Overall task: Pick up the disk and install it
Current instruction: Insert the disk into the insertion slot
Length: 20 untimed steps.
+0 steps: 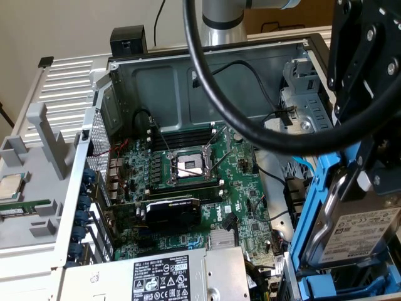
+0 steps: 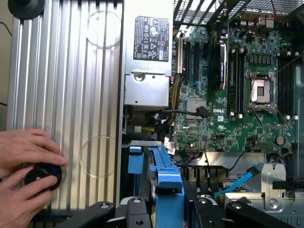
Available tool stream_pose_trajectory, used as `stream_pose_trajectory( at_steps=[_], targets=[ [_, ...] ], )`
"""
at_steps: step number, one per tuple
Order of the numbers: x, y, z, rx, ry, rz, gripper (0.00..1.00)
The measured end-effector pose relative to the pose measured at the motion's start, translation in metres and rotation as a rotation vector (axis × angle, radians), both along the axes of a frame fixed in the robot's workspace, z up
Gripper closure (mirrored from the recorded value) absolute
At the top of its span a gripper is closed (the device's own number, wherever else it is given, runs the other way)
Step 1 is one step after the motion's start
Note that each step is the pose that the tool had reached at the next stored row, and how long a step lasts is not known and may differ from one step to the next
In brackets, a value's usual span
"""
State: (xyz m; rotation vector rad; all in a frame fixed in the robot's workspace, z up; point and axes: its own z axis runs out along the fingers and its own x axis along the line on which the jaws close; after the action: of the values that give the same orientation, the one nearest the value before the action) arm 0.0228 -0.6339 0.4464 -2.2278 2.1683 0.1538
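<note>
The disk (image 1: 360,229), a silver drive with a white label in a bright blue carrier frame (image 1: 311,213), hangs tilted over the open computer case's corner at the exterior view's right. My black gripper (image 1: 366,179) comes down onto it from above and is shut on it. In the wrist view the blue carrier (image 2: 164,180) stands edge-on between my two black fingers (image 2: 97,213), above the drive bay beside the motherboard (image 2: 237,109).
A thick black cable (image 1: 210,75) loops across the case. The grey power-supply box (image 1: 169,276) sits at the case's near edge, and the CPU socket (image 1: 188,166) and graphics card (image 1: 172,213) lie inside. A person's hands (image 2: 23,156) hold a black knob (image 2: 42,175) on the ribbed metal plate (image 2: 71,85).
</note>
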Motion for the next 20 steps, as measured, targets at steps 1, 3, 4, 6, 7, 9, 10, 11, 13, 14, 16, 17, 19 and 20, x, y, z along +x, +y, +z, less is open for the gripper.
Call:
stream_pose_trajectory(
  at_steps=[1, 3, 4, 6, 7, 9, 10, 11, 13, 14, 16, 17, 19, 20],
  targets=[
    [0.0, 0.0, 0.0, -0.0001, -0.0003, 0.0, 0.64],
    [0.0001, 0.0002, 0.0, 0.0, -0.0009, 0.0, 0.64],
    [0.0, 0.0003, 0.0, 0.0, -0.0013, 0.0, 0.64],
    [0.0, 0.0003, 0.0, 0.0, -0.0021, 0.0, 0.64],
    [0.0, 0.0003, 0.0, 0.0, -0.0028, 0.0, 0.64],
    [0.0, 0.0003, 0.0, 0.0001, -0.0041, 0.0, 0.64],
    [0.0, 0.0003, 0.0, 0.0, -0.0052, 0.0, 0.64],
    [-0.0001, 0.0003, 0.0, 0.0001, -0.0072, 0.001, 0.64],
    [-0.0001, 0.0004, 0.0, 0.0, -0.0154, 0.002, 0.64],
    [0.0, 0.0004, 0.0, 0.0, -0.0189, 0.003, 0.64],
    [-0.0001, 0.0004, -0.0001, 0.0001, -0.0233, 0.004, 0.64],
    [-0.0002, 0.0004, 0.0, 0.0001, -0.0244, 0.005, 0.64],
    [-0.0012, 0.0004, 0.0, 0.0001, -0.0259, 0.005, 0.64],
    [-0.0015, 0.0004, 0.0, 0.0, -0.0263, 0.005, 0.64]
  ],
)
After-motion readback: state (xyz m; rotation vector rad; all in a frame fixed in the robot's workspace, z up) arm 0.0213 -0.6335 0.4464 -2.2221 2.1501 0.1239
